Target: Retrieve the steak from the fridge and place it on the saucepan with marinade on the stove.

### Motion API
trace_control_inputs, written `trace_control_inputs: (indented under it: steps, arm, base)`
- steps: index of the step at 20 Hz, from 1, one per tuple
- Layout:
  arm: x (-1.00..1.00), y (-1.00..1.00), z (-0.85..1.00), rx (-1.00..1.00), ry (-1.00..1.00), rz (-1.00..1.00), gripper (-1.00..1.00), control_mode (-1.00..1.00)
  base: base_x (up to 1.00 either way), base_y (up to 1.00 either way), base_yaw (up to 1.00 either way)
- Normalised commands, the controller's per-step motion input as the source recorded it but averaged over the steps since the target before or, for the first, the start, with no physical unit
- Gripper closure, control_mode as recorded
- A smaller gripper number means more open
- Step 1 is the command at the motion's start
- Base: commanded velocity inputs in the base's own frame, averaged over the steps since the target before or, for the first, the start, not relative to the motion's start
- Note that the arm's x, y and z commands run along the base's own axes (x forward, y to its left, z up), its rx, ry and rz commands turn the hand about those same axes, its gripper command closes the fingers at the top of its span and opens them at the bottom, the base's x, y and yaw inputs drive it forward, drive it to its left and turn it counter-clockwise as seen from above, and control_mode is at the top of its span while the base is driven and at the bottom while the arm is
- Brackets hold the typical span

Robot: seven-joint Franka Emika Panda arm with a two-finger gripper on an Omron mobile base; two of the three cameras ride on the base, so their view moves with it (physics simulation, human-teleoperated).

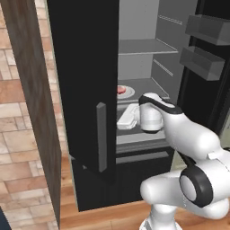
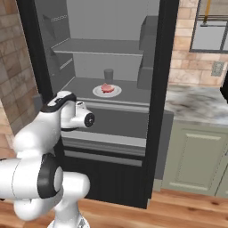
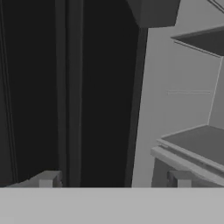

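Your fingers [image 3: 113,179] are spread and grasping nothing, the steak [image 2: 106,87] sits on its plate [image 2: 115,93] on the fridge [image 2: 156,111] shelf beyond them, so reach carelessly and you'll clip the door edge.

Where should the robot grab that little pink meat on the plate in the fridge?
Probably across the steak's raised middle, coming in through the open front of the fridge and down from above. It lies flat on the white plate, so its sides sit low. The gripper is open.
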Motion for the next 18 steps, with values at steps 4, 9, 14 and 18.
trace_control_inputs:
  steps: [4,9,14,18]
  arm:
    - [-0.04,0.38,-0.03,0.02,0.00,0.19,-1.00,-1.00]
    - [-0.19,0.58,-0.19,0.02,0.00,0.24,-1.00,-1.00]
    - [-0.37,0.90,-0.48,0.02,0.00,0.27,-1.00,-1.00]
    - [-0.22,1.00,-0.58,0.00,-0.01,0.18,-1.00,-1.00]
  base:
    - [0.00,0.00,0.00]
    - [0.00,0.00,0.00]
    - [0.00,0.00,0.00]
    - [0.00,0.00,0.00]
